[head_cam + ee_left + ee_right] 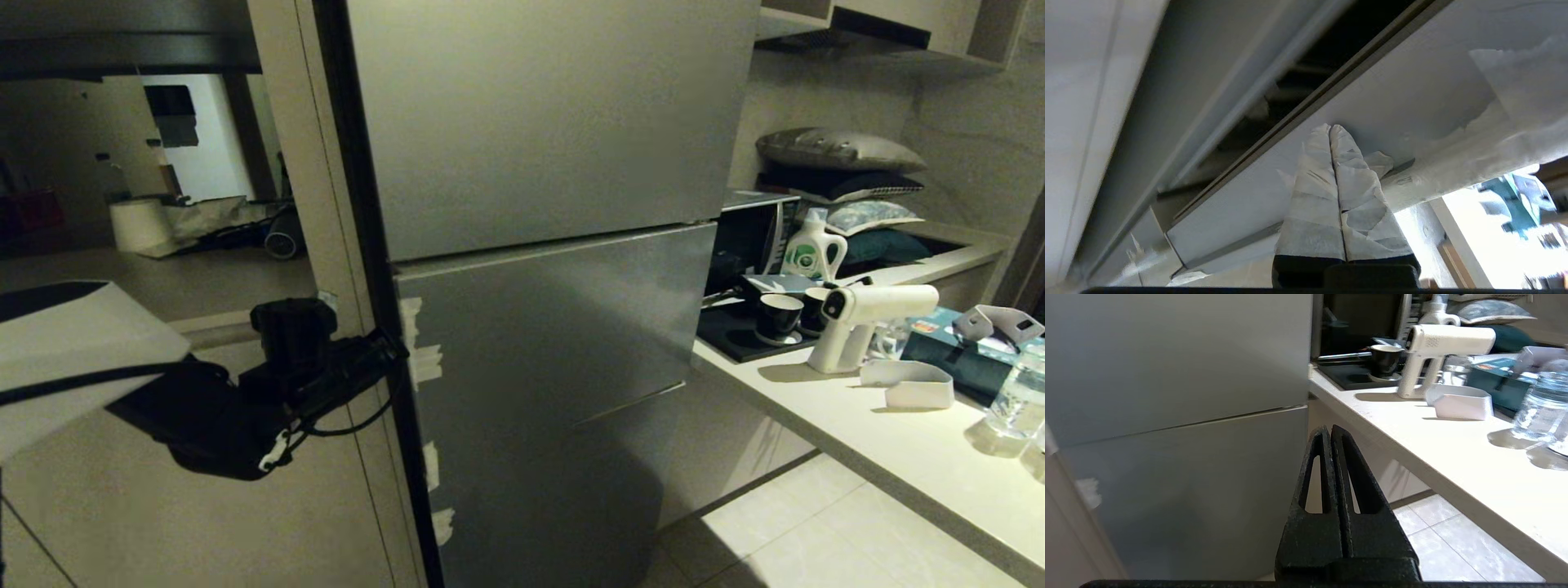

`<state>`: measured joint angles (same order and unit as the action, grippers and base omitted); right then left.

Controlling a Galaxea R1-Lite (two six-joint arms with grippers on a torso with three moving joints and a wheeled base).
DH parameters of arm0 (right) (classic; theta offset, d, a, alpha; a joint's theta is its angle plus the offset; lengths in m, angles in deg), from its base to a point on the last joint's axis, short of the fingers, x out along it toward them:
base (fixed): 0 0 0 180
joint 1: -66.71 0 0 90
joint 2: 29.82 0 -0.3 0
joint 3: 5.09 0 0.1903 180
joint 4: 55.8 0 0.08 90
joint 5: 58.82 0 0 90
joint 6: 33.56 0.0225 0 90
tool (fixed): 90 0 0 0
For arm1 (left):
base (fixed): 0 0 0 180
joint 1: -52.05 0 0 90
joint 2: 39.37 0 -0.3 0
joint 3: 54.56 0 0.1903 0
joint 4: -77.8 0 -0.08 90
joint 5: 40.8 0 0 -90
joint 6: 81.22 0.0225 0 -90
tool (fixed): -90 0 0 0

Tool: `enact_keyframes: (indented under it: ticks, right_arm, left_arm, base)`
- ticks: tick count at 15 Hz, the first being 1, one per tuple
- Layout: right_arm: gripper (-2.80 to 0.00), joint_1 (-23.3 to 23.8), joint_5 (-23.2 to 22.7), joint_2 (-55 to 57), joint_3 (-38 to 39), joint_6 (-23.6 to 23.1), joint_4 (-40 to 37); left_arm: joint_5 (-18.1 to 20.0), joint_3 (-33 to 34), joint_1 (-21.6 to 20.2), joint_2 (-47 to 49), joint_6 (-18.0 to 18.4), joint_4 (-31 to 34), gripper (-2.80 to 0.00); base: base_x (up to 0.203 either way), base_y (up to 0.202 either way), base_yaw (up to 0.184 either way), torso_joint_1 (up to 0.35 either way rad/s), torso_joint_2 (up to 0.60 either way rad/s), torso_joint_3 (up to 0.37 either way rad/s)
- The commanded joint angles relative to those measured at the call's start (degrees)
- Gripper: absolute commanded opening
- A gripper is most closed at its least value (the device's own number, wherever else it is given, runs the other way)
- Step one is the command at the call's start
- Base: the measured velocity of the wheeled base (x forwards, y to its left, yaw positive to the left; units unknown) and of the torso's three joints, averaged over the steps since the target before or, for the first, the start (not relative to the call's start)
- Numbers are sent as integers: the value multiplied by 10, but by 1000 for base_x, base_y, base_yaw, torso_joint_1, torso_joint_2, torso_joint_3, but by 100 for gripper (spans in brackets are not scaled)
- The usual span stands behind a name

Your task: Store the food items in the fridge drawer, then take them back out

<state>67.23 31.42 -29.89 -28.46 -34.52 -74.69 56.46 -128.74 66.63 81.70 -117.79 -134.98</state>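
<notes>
The left claw (1331, 130) has its two fingers (1316, 196) pressed flat together, both wrapped in pale, crinkled tape. Their tips lie against the grey fridge door (1404, 94), close beside the door's edge. Along that edge runs a dark gap (1306, 77) between the door and the pale panel (1090, 102) next to it. Torn strips of white tape (1519, 98) stick to the door. Past the door, a bright tabletop (1470, 241) carries a blurred teal box (1515, 204).
</notes>
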Motion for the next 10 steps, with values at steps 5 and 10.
enact_keyframes:
  ticks: [5, 10]
  right_arm:
    - [-280, 0, 0, 0, 18, 0, 1]
    - [-280, 0, 0, 1, 18, 1, 1]
  left_arm:
    - [2, 76, 17, -36, -2, -45, -280]
    - [1, 131, 77, -85, -2, -60, -280]
  base:
    - [0, 0, 0, 0, 0, 0]
    - [0, 0, 0, 0, 0, 0]
